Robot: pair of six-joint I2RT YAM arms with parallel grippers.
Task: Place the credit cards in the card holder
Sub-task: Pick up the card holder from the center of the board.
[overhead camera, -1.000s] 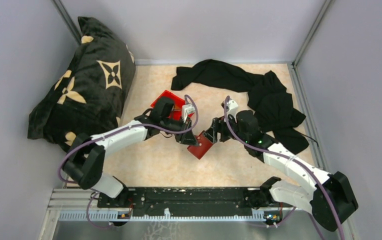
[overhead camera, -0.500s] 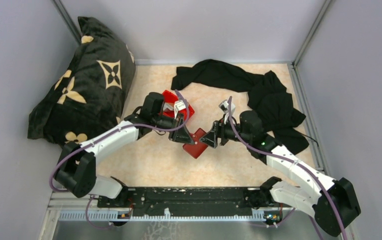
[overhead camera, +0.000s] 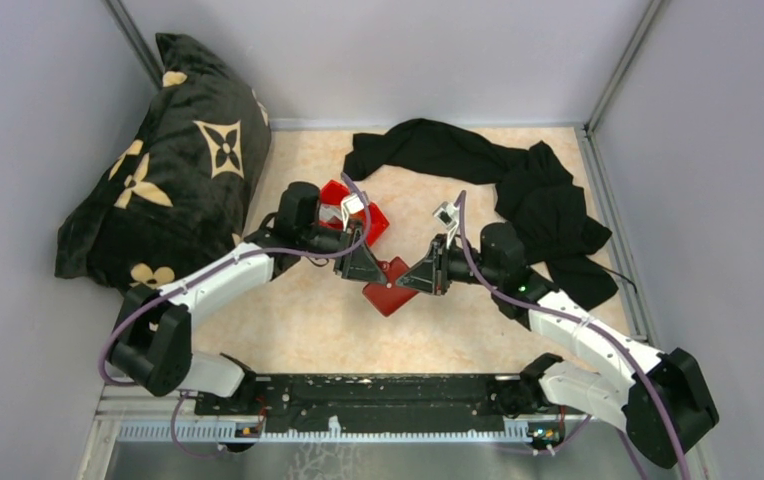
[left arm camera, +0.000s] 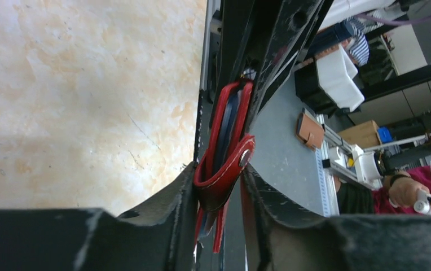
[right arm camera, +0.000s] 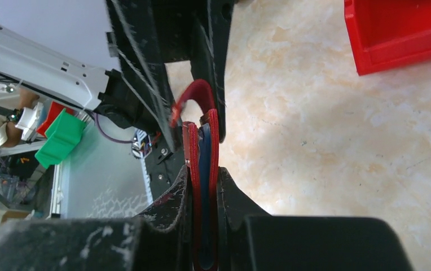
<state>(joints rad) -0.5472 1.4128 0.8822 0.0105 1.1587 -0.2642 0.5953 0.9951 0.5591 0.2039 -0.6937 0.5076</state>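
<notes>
Card holder (overhead camera: pixel 388 297) was held in the air above centre of table (overhead camera: pixel 298 325), folded, edge-on in both wrist views, between both grippers.
Right gripper (overhead camera: pixel 418 280) was at holder's 3 o'clock side; fingers (right arm camera: pixel 174 203) clenched on red covers, bluish layers sandwiched inside.
Left gripper (overhead camera: pixel 366 268) was at holder's 10 o'clock side; fingers (left arm camera: pixel 162 197) flanked snap strap (left arm camera: pixel 246 158). One finger touched, other looked slightly apart; could not tell if gripping.
Red bin (overhead camera: pixel 356 212) was near, at 11 o'clock from holder.
Black cloth (overhead camera: pixel 528 195) lay at 1 o'clock, well apart.
Patterned pillow (overhead camera: pixel 173 170) was at 10 o'clock, by wall.
</notes>
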